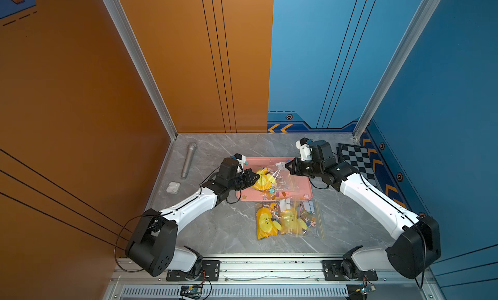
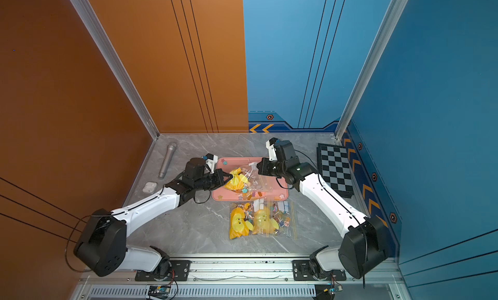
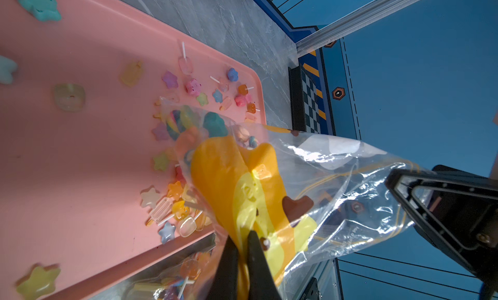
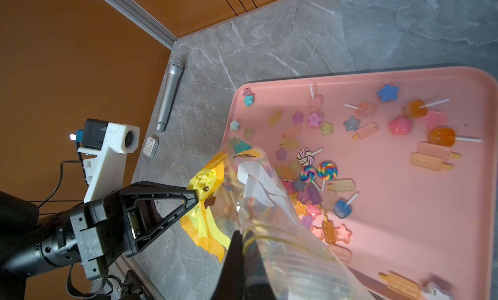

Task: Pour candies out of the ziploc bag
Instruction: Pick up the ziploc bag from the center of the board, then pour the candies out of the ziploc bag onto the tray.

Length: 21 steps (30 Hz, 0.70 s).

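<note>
We are seeing the left gripper (image 1: pixel 258 175) clamping the yellow printed corner of the ziploc bag (image 1: pixel 269 181) and the right gripper (image 1: pixel 286 167) clamping its clear edge, both holding it lifted over the pink tray (image 4: pixel 404 217). Candies (image 4: pixel 318 172) are lying scattered on the tray, more showing through the bag's plastic
</note>
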Available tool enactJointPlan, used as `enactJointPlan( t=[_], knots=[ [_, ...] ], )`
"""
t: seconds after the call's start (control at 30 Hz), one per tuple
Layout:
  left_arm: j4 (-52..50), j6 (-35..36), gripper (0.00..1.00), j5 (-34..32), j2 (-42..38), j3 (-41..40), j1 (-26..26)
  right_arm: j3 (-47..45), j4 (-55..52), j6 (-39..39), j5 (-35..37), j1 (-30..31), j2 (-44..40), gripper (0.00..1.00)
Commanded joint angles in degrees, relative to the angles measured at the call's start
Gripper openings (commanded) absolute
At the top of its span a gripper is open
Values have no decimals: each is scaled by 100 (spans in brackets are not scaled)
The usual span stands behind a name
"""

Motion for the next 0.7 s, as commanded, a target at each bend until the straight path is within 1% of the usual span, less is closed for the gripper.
enactJointPlan(
  t=[0.0,0.3,0.67],
  knots=[
    [290,159,0,-194,111,321,-62,143,-44,-161,-18,-138,24,0],
    [286,277,0,-388,529,704,-210,15,-22,-206,11,-460,157,0],
    [290,479,0,-774,828,987,-383,-38,163,-202,-112,-644,546,0]
  ],
)
